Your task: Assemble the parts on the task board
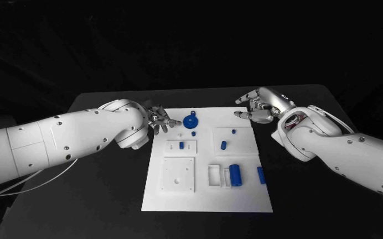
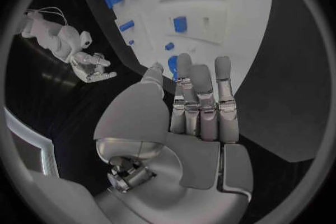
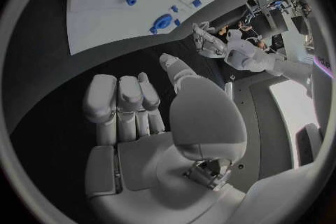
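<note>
The white task board point(image 1: 209, 192) lies in the middle of the black table. A round blue part point(image 1: 191, 121) sits near its far edge, also seen in the left wrist view point(image 2: 172, 65) and the right wrist view point(image 3: 162, 22). My left hand point(image 1: 160, 119) hovers at the board's far left edge, just left of that round part, fingers point(image 2: 201, 87) stretched out and holding nothing. My right hand point(image 1: 257, 107) is off the board's far right corner, fingers point(image 3: 119, 101) apart and empty. Small blue pieces point(image 1: 223, 145) stand in the board's middle, and a blue cylinder point(image 1: 234, 174) and bar point(image 1: 261, 175) lie nearer me.
Raised white blocks point(image 1: 177, 173) take up the board's left half. Bare black table point(image 1: 104, 195) lies on both sides of the board. Each wrist view shows the other hand across the board: the right hand point(image 2: 94, 67) and the left hand point(image 3: 204, 39).
</note>
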Available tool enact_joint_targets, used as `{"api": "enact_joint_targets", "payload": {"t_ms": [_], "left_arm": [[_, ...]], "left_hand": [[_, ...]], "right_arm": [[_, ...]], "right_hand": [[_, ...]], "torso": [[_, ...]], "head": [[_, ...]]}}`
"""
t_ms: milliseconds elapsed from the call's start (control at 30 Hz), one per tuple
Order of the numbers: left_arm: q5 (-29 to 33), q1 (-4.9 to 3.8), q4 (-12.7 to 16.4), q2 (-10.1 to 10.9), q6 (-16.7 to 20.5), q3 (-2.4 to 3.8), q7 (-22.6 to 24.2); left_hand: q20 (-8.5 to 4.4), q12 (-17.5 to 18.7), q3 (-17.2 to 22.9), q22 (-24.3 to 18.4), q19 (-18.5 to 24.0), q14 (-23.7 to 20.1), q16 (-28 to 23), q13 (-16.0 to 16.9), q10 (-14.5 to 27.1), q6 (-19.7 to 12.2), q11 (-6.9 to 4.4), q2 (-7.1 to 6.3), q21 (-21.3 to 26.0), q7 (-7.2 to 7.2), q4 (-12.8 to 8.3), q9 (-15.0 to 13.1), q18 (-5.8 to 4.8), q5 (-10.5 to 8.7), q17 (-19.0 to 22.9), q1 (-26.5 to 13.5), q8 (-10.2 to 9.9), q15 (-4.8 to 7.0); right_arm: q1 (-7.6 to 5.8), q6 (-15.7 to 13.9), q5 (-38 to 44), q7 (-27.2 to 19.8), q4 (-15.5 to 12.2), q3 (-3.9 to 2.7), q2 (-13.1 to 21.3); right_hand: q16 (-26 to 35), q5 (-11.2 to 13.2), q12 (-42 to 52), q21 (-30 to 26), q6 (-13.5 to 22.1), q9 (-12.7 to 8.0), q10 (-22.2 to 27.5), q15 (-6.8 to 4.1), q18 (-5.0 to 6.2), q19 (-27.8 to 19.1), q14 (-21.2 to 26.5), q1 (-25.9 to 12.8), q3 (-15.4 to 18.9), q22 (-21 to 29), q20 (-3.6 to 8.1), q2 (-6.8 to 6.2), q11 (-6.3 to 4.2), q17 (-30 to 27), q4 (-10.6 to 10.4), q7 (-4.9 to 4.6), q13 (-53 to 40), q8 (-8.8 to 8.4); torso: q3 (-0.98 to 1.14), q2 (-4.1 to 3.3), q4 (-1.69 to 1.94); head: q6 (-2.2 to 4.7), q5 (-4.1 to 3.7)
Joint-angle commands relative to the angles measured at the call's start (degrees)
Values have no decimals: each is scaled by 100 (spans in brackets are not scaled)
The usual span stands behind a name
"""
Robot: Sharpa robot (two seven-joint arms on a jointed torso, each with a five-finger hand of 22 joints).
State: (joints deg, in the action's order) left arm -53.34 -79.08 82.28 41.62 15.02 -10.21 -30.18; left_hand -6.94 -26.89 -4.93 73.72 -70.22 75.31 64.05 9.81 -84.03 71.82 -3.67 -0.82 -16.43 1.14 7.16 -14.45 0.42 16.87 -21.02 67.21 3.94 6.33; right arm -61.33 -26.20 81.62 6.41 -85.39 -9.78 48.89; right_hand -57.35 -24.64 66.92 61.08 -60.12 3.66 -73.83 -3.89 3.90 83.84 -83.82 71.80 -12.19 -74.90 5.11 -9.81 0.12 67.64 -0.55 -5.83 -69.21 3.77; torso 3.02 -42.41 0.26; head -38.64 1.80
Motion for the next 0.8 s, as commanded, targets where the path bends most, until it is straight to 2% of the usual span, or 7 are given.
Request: {"api": "enact_joint_targets", "payload": {"t_ms": [33, 333, 433, 500, 567, 667, 800], "left_arm": [[514, -122, -223, -72, -579, 9, -1], [515, -338, -1109, -441, -1155, 18, -131], [399, -369, -1362, -567, -1369, 19, -172], [281, -384, -1526, -655, -1550, 20, -207], [131, -393, -1703, -757, -1742, 19, -236], [-4, -400, -1928, -886, -1961, 16, -262], [-110, -402, -2257, -1075, -2228, 9, -266]], "left_hand": [[14, 62, -98, 58, -66, -13, -44, 59, -255, -130, 65, 102, 100, 51, -83, 232, -42, 53, -25, -9, -16, -39], [35, 159, -189, 183, -112, -33, -54, 114, -248, -351, 102, 156, 269, 123, 2, 410, -42, -28, -55, -114, -5, -66], [44, 190, -181, 202, -117, -50, -62, 124, -245, -438, 120, 85, 319, 145, 100, 428, -42, -128, -55, -166, -7, -78], [64, 252, -124, 206, -95, -96, -68, 117, -234, -536, 146, -2, 364, 173, 209, 445, -42, -448, -55, -234, -3, -98], [79, 319, 41, 211, -85, -149, -60, 124, -229, -573, 160, -145, 427, 184, 351, 438, -42, -603, -57, -264, 3, -115], [88, 362, 133, 219, -92, -179, -55, 140, -219, -609, 169, -224, 480, 195, 441, 435, -42, -656, -50, -280, -1, -124], [101, 425, 134, 221, -81, -216, -49, 139, -213, -635, 181, -186, 529, 205, 413, 432, -42, -656, -44, -273, 3, -138]], "right_arm": [[4, 45, -31, -41, 17, -2, -17], [4, 46, -46, -41, 39, -3, -43], [4, 46, -47, -41, 38, -5, -50], [4, 46, -47, -41, 37, -6, -54], [4, 44, -47, -41, 36, -9, -57], [4, 42, -48, -42, 35, -14, -60], [4, 38, -47, -44, 33, -27, -66]], "right_hand": [[31, -18, -39, -13, -16, -10, 24, -4, 55, 242, 4, -47, 4, -798, -13, -1, -8, -7, -11, -16, 8, -24], [33, -35, -36, -6, -4, -9, 21, -2, 54, 243, 3, -42, -11, -801, -14, 1, -7, -8, -3, -19, 7, -22], [33, -35, -36, -6, -4, -9, 21, -2, 54, 243, 3, -42, -11, -801, -14, 1, -7, -8, -3, -19, 7, -22], [31, -49, -36, -5, -2, -9, 21, -2, 54, 243, 3, -42, -16, -801, -14, 0, -7, -7, 0, -20, 7, -22], [31, -49, -36, -5, -2, -9, 21, -2, 54, 243, 3, -42, -16, -801, -14, 0, -7, -7, 0, -20, 7, -22], [29, -59, -36, -5, 0, -9, 21, -2, 54, 244, 2, -43, -19, -801, -14, -2, -6, -6, 3, -21, 7, -22], [29, -62, -36, -5, 1, -9, 21, -2, 54, 244, 2, -43, -20, -801, -14, -3, -6, -6, 4, -21, 7, -22]], "torso": [[0, -9, -2], [-13, -47, -27], [-13, -67, -40], [-13, -79, -48], [-16, -91, -55], [-16, -109, -64], [-19, -130, -70]], "head": [[36, 16], [101, 54], [116, 68], [122, 72], [128, 81], [138, 97], [145, 97]]}}
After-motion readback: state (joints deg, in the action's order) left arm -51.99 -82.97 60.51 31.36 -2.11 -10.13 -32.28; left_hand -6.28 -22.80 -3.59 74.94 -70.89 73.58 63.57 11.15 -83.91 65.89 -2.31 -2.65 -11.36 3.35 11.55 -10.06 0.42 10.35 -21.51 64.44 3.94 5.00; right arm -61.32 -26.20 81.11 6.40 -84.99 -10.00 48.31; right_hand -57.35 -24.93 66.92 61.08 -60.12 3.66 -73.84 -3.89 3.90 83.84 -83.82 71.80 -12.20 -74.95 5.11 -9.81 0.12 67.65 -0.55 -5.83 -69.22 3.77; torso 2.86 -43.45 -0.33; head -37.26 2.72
